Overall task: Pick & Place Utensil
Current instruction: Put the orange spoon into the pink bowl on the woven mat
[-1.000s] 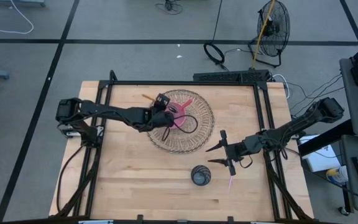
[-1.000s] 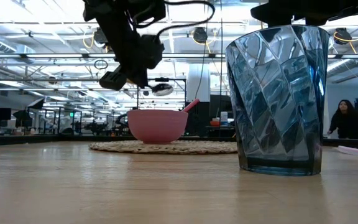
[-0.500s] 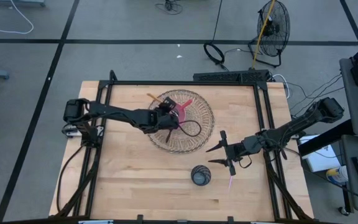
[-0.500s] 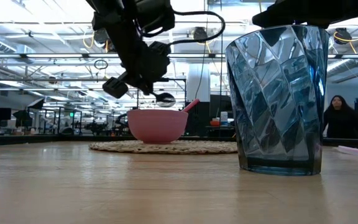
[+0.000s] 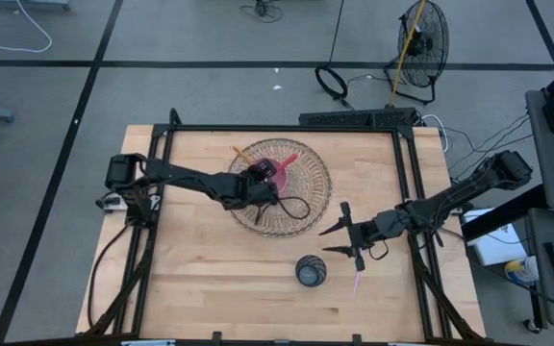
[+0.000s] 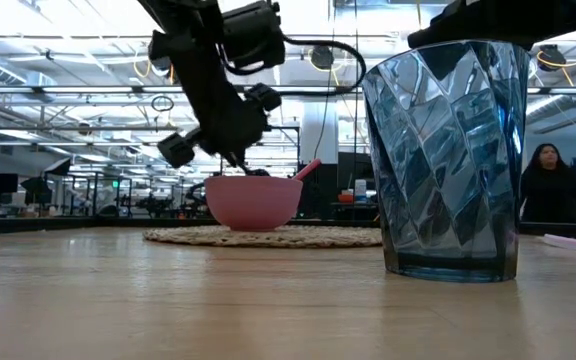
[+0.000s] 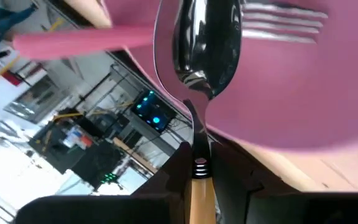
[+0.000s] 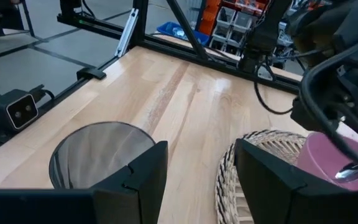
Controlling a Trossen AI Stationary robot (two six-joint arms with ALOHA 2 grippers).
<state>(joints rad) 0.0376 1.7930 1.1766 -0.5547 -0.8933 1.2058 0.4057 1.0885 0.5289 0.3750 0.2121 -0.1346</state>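
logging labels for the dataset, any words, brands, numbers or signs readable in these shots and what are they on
No text can be read in any view.
Spoon, pink bowl, blue glass and woven mat: no print or marks visible.
Storage bins behind the table: any labels are too small to read.
Glowing screen in the background of the left wrist view: too blurred to read.

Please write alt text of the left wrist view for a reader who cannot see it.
The left gripper holds a metal spoon by its wooden handle, with the spoon's head over the inside of a pink bowl. A fork already lies in the bowl.
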